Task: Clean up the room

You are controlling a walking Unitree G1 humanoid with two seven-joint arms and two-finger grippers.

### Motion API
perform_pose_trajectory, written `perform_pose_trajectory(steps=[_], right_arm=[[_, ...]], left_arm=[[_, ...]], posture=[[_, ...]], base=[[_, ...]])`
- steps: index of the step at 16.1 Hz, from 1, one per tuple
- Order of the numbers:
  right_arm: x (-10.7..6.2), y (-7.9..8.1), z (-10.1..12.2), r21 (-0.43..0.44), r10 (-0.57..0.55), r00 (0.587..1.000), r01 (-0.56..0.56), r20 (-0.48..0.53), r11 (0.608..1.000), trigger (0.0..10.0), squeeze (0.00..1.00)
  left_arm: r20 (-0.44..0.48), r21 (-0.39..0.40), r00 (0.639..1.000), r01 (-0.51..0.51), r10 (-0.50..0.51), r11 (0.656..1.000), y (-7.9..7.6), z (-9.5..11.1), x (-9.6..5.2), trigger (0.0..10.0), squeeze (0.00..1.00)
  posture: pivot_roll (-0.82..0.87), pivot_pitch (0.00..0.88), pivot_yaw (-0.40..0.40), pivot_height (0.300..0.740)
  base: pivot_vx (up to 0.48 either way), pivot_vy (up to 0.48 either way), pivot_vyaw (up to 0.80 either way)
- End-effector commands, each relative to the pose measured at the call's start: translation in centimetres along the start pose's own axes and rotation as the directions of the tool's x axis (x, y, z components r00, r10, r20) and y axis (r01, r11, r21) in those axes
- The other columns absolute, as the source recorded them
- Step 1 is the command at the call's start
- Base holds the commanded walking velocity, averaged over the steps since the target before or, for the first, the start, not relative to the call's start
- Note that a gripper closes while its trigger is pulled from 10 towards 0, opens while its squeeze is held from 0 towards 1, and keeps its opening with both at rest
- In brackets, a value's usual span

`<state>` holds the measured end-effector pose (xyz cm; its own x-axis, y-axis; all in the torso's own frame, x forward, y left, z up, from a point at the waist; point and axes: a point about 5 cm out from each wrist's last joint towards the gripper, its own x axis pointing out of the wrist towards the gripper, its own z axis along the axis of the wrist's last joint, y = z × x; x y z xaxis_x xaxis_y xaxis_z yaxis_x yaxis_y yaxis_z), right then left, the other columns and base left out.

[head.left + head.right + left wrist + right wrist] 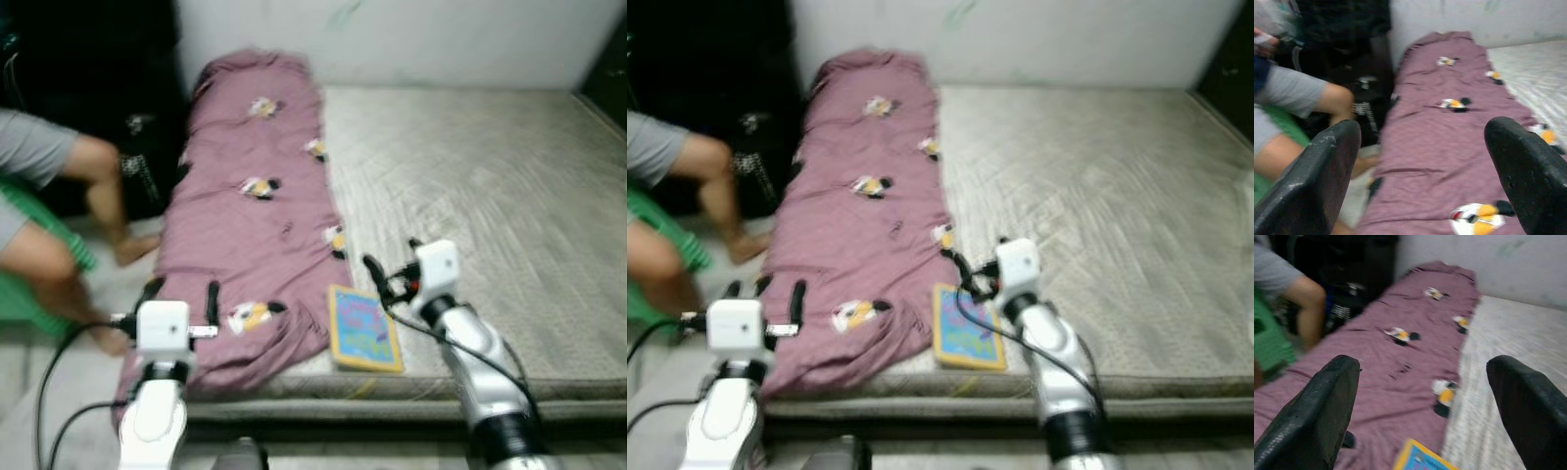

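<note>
with both the left gripper (183,295) and right gripper (390,266) spread wide and empty, the colourful book (363,328), lying on the mattress (490,196) at the right gripper's 7 o'clock beside the purple blanket (245,215), is best approached slowly and pinched by its near edge.

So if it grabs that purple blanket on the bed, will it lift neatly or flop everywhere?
Probably flop. The purple blanket lies creased and draped over the mattress edge, so it looks soft and limp. It runs most of the bed's length, so one pinch would likely leave the rest trailing, perhaps dragging the colourful book beside it.
</note>
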<state>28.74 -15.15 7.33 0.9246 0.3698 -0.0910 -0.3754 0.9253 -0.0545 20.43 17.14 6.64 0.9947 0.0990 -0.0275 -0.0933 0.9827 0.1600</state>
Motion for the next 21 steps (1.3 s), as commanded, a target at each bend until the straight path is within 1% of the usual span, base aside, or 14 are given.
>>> perform_pose_trajectory(steps=[1,5,7,9,21], right_arm=[[-0.15,-0.63,0.36,-0.020,-0.015,1.000,0.015,0.011,1.000,10.0,0.00],[-0.15,-0.68,0.34,-0.018,-0.020,1.000,0.020,0.010,1.000,10.0,0.00],[-0.17,-0.79,0.23,-0.005,-0.032,0.999,0.032,0.005,0.999,10.0,0.00],[-0.14,-0.91,0.25,-0.006,-0.035,0.999,0.035,0.005,0.999,10.0,0.00],[0.03,-1.01,0.33,-0.001,-0.043,0.999,0.043,0.002,0.999,10.0,0.00]], left_arm=[[0.002,0.000,1.000,0.001,-0.001,1.000,-0.24,0.12,0.05,10.0,0.00],[0.000,-0.004,1.000,0.003,-0.003,1.000,-0.19,0.04,-0.03,10.0,0.00],[0.002,-0.010,1.000,0.009,-0.009,1.000,-0.23,0.05,0.00,10.0,0.00],[0.003,-0.018,1.000,0.018,-0.018,1.000,-0.34,0.08,0.03,10.0,0.00],[0.007,-0.025,1.000,0.023,-0.023,0.999,-0.51,0.10,0.13,10.0,0.00]], posture=[[-0.01,0.000,-0.005,0.740],[-0.01,0.000,-0.006,0.740],[-0.02,0.000,-0.006,0.740],[-0.02,0.000,-0.006,0.740],[-0.02,0.000,-0.006,0.740]], base=[[0.000,0.000,0.80],[0.000,0.000,0.79],[0.000,0.000,0.00],[0.000,-0.277,0.00],[0.000,-0.329,0.00]])
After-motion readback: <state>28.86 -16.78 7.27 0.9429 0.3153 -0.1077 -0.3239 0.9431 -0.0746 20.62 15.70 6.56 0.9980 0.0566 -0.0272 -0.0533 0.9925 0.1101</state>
